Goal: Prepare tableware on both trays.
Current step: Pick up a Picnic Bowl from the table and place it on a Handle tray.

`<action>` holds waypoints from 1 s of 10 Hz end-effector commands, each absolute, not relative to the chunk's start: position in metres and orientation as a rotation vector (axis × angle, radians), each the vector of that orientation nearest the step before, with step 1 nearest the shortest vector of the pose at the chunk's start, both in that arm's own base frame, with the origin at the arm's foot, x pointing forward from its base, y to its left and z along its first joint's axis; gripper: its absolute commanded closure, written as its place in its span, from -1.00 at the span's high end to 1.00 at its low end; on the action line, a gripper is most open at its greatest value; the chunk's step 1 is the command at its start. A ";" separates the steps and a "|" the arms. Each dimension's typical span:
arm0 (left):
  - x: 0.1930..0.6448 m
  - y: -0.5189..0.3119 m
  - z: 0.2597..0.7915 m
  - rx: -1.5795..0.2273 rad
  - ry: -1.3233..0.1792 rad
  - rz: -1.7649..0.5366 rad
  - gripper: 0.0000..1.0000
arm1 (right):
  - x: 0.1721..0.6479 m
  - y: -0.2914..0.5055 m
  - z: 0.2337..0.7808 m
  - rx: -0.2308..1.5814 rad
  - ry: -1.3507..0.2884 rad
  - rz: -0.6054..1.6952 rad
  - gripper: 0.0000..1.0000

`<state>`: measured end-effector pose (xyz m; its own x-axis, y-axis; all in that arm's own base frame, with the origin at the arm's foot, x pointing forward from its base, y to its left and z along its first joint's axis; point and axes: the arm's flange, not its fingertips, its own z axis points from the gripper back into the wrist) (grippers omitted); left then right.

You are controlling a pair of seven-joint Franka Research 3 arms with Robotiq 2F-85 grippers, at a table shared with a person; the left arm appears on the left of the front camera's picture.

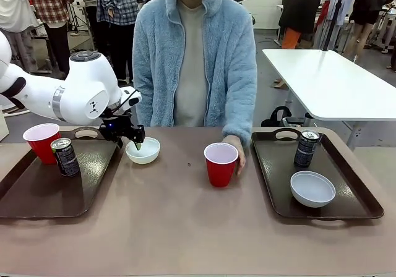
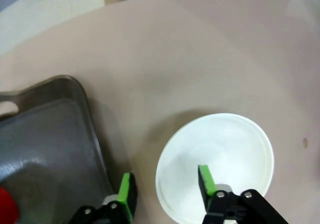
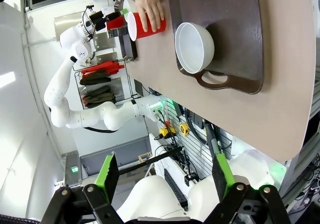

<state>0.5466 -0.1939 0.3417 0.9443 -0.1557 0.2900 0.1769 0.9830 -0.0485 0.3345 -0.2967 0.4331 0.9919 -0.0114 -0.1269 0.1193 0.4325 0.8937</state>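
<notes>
1. The left jaws stand part-open astride the rim of the white bowl (image 2: 225,149), one green pad (image 2: 205,179) inside and the other outside. Nothing is pinched yet; this looks like a rim grip for lifting.
2. The bowl sits on the desk (image 2: 200,59) just beside the left tray (image 2: 50,134), outside its rim.
3. It is upright, mouth up; being round, it has no long axis.
4. The right jaws gape wide and empty, well apart from that tray.
</notes>
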 end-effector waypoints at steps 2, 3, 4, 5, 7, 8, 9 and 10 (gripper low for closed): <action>0.550 -0.203 0.342 -0.083 -0.304 -0.128 -1.00 | 0.333 -0.294 0.435 1.121 0.112 -0.093 0.95; 0.550 -0.203 0.341 -0.071 -0.304 -0.126 -0.87 | 0.333 -0.294 0.435 1.121 0.112 -0.093 0.95; 0.552 -0.201 0.341 -0.053 -0.294 -0.120 -1.00 | 0.333 -0.294 0.435 1.121 0.112 -0.093 0.95; 0.552 -0.201 0.341 -0.042 -0.288 -0.117 -1.00 | 0.333 -0.294 0.435 1.121 0.112 -0.093 0.95; 0.550 -0.201 0.342 -0.019 -0.280 -0.121 -1.00 | 0.333 -0.294 0.435 1.121 0.112 -0.093 0.95; 0.547 -0.199 0.347 -0.008 -0.276 -0.125 -1.00 | 0.333 -0.294 0.435 1.121 0.112 -0.093 0.95; 0.539 -0.197 0.361 -0.005 -0.264 -0.132 -1.00 | 0.333 -0.294 0.435 1.121 0.112 -0.093 0.95; 0.523 -0.191 0.393 -0.004 -0.253 -0.137 -1.00 | 0.333 -0.294 0.435 1.121 0.112 -0.093 0.95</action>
<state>0.5410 -0.1915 0.3645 0.9516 -0.1547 0.2655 0.1670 0.9857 -0.0243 0.3346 -0.2966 0.4330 0.9918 -0.0112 -0.1270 0.1193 0.4325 0.8937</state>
